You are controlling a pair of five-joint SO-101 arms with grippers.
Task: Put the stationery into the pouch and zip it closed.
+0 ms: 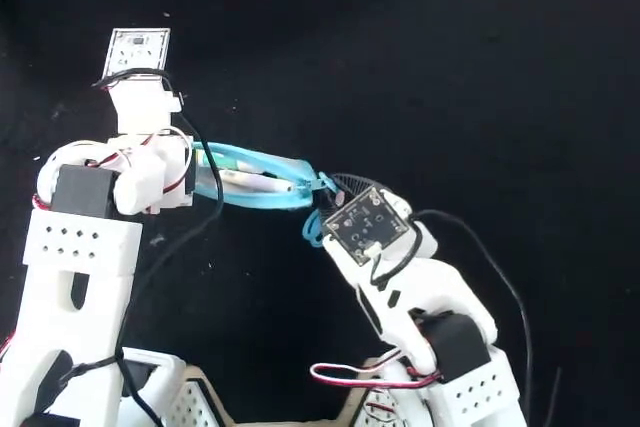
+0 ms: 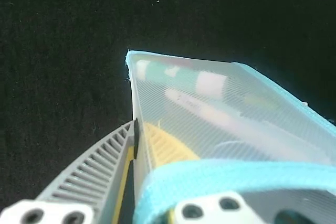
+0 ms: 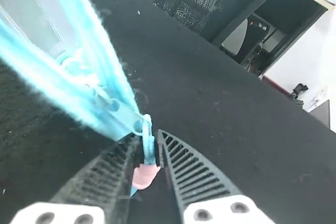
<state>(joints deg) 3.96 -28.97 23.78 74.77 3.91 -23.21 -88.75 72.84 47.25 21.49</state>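
Zipping stage, I'd say: stationery (image 2: 210, 114) already inside the pouch (image 1: 255, 179) stretched between the arms over the table (image 1: 480, 97), left fingers (image 2: 105, 166) clamped on one end, right fingers (image 3: 194, 177) pinching the zipper pull (image 3: 148, 148), which next needs drawing steadily along the open mouth.

We can read no word, number or sign here. The white pen (image 2: 210, 113) inside the pouch (image 2: 220, 174) carries faint marks on its barrel, too blurred for us to make out as letters or figures
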